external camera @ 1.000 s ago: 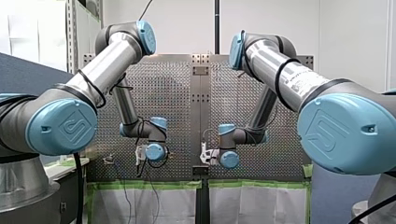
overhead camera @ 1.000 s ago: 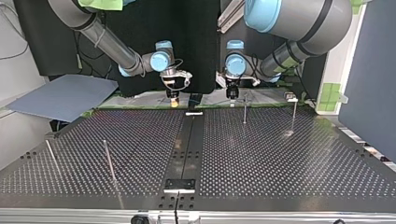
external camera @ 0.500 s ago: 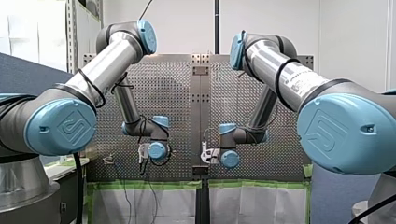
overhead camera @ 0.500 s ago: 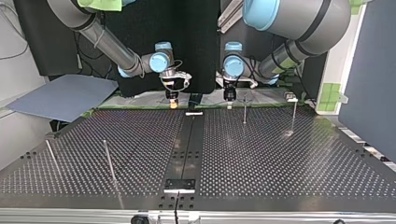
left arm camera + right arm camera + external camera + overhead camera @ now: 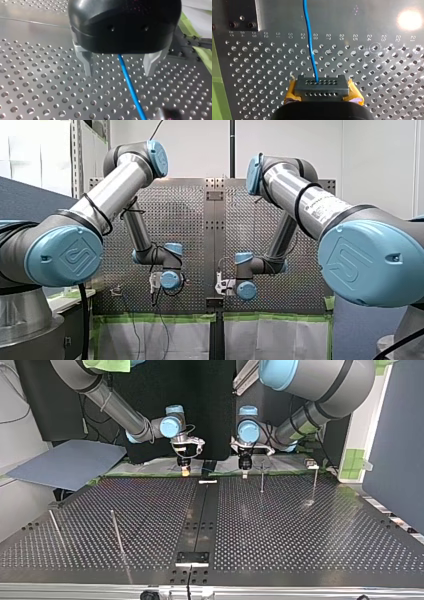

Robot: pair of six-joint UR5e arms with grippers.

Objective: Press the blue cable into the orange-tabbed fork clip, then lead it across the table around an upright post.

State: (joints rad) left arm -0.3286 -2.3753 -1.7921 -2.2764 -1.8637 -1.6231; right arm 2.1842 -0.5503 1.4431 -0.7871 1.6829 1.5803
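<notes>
Two grippers hung over the perforated table at its far edge in the top view: my left gripper held its metal fingers wide apart, the blue cable passing between them from under the black palm and touching neither, while my right gripper, yellow-padded, was closed on the same cable. Cable's long axis ran nearly straight ahead from the right gripper over the table, and went out at a slant ahead of the left fingers. Against a second ago, my left gripper had slid slightly toward the top view's left, nearer my right gripper, which had kept its place.
</notes>
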